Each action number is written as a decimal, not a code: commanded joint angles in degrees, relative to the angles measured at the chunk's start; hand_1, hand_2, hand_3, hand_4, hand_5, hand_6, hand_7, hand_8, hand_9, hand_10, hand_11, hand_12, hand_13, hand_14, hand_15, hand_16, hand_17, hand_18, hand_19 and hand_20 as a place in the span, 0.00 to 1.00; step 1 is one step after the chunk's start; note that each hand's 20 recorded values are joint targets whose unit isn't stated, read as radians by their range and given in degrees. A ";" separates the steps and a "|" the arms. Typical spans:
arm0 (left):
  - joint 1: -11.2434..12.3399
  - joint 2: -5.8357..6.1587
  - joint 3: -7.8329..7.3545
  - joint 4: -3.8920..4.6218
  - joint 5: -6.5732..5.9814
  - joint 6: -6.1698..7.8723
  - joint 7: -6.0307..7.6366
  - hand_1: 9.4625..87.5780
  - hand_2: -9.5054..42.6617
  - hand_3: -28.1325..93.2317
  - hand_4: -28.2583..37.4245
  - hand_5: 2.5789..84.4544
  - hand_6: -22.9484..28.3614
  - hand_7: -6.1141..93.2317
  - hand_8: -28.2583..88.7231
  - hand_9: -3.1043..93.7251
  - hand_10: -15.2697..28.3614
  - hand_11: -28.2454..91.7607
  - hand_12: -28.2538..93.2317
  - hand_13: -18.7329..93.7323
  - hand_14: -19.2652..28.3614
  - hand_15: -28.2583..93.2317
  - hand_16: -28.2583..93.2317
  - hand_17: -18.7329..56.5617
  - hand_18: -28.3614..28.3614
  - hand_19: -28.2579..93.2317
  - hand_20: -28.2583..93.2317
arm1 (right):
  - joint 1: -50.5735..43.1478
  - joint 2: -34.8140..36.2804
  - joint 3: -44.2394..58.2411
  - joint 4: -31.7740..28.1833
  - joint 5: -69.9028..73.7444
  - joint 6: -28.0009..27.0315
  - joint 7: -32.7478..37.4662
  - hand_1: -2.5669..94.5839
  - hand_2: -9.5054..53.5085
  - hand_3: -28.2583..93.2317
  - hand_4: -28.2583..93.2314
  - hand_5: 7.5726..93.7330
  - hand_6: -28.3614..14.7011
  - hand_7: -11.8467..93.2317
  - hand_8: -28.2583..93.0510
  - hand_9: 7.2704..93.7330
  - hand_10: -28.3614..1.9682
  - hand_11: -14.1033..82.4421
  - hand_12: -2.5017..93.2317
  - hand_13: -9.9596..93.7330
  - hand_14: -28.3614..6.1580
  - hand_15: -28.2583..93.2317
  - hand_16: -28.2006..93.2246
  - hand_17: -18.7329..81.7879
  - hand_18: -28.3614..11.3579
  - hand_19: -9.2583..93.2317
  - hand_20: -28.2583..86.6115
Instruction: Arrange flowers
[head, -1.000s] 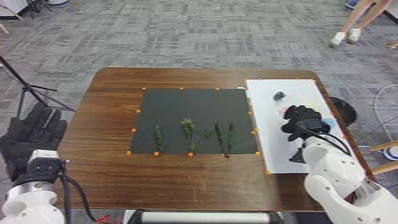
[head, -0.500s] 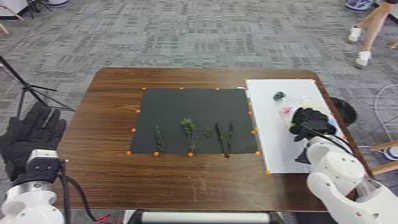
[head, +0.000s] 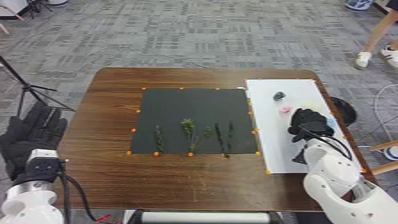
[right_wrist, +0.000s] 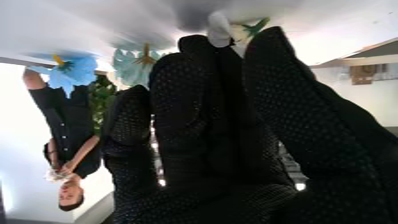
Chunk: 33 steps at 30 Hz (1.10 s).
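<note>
- The table (head: 191, 182) carried the whole arrangement, with working ground and supplies laid side by side, apparently to keep the right arm's trips short.
- The mat (head: 191, 102), dark and square, seemed meant as the picture's backdrop, its plain face likely to set off pale petals.
- The board (head: 280, 150), white and long, lay just beside the mat on the robot's right, serving as the supply area for loose blooms.
- The left hand (head: 31, 145) lay spread, palm up, beside the table's left edge, holding nothing, presumably out of the working arm's way.
- The right hand (head: 308, 121) was over the board, its long fingers bent and slightly apart, the thumb opposite them; a firm pinch could not be made out. The pose suited slim petals, which a hard squeeze might have crushed.
- The stems (head: 189, 131) ran roughly parallel up the mat's nearer half, spaced apart, probably so that blooms could crown them.
- The blue bloom (right_wrist: 71, 74) and the teal bloom (right_wrist: 135, 66) rested on the board near the fingers, ready for picking.
- The white bloom (right_wrist: 219, 31) sat at the right hand's fingertips, likely the next choice; careful closing seemed called for.
- The pink bloom (head: 285, 109) lay on the board beyond that hand.
- The stickers (head: 155, 154), orange, dotted the mat's border, perhaps to pin it flat.
</note>
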 joint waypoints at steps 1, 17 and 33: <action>-2.11 0.42 2.17 0.71 0.18 -1.25 -0.50 0.20 0.51 0.86 0.00 0.50 0.60 0.23 0.15 0.37 0.68 0.44 0.31 0.38 0.68 0.49 0.18 0.19 0.70 0.44 0.33 | 1.60 -2.33 -2.69 3.11 -1.41 4.77 2.04 0.59 0.00 0.84 0.00 0.74 0.64 0.40 0.24 0.74 0.61 0.30 0.25 0.74 0.57 0.75 0.56 0.57 0.14 0.92 0.61; -1.72 -2.61 -5.48 6.01 13.14 -15.17 -16.03 0.19 0.51 0.83 0.00 0.46 0.55 0.18 0.16 0.36 0.66 0.39 0.29 0.37 0.61 0.40 0.18 0.18 0.69 0.43 0.32 | 7.78 -3.57 -7.70 -4.62 5.98 14.07 1.09 0.60 0.00 0.86 0.01 0.79 0.64 0.44 0.27 0.85 0.65 0.21 0.36 0.77 0.58 0.77 0.56 0.59 0.13 0.94 0.62; -0.79 -3.03 -6.00 8.26 8.29 -10.97 -13.35 0.19 0.51 0.83 0.00 0.45 0.56 0.17 0.16 0.36 0.66 0.38 0.31 0.37 0.64 0.39 0.20 0.18 0.70 0.42 0.32 | 19.04 -10.62 -21.72 -4.69 12.57 12.20 -8.68 0.60 0.00 0.86 0.01 0.80 0.63 0.43 0.28 0.85 0.64 0.21 0.36 0.77 0.58 0.77 0.57 0.59 0.13 0.95 0.62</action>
